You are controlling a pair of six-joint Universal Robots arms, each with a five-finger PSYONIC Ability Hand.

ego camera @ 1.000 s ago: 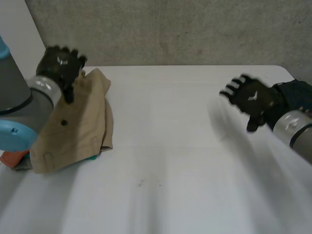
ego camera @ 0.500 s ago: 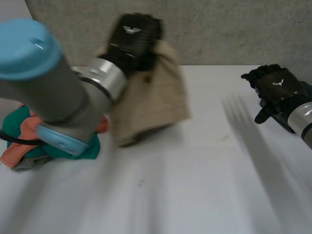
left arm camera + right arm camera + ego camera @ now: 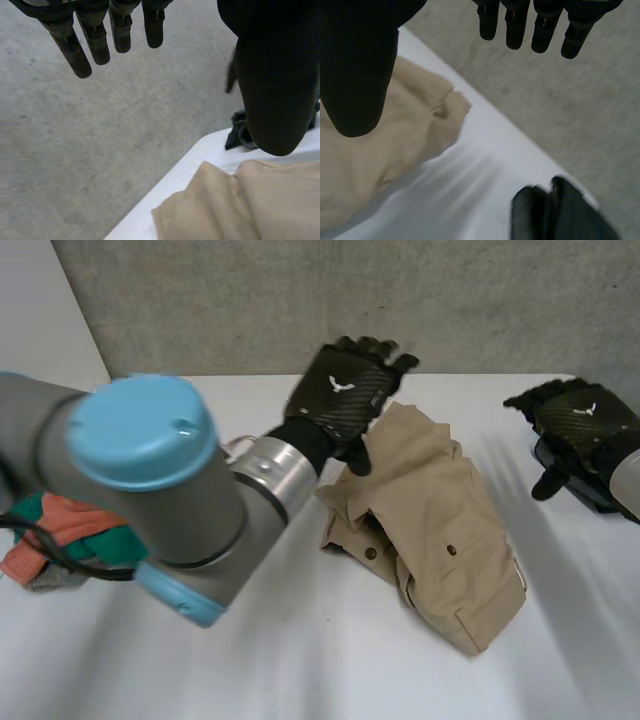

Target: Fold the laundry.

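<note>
Crumpled beige shorts (image 3: 440, 530) with dark buttons lie in the middle of the white table (image 3: 250, 670). My left hand (image 3: 345, 395) hovers over their far edge, fingers straight and spread, holding nothing. In the left wrist view the left hand (image 3: 95, 42) is open above the table's far edge, with the beige shorts (image 3: 245, 205) under its thumb. My right hand (image 3: 580, 425) floats open at the table's far right, clear of the shorts. In the right wrist view the right hand (image 3: 542, 25) is open, and the beige shorts (image 3: 365, 170) lie below its thumb.
A pile of teal and orange clothes (image 3: 45, 530) sits at the table's left edge, partly behind my left arm. A dark garment (image 3: 580, 485) lies under my right hand at the right edge; the dark garment (image 3: 555, 210) also appears at the bottom of the right wrist view. A grey wall backs the table.
My left hand lifted the beige shorts off the pile at the left, carried them to the middle of the table and let go. The right hand drew back to the far right.
</note>
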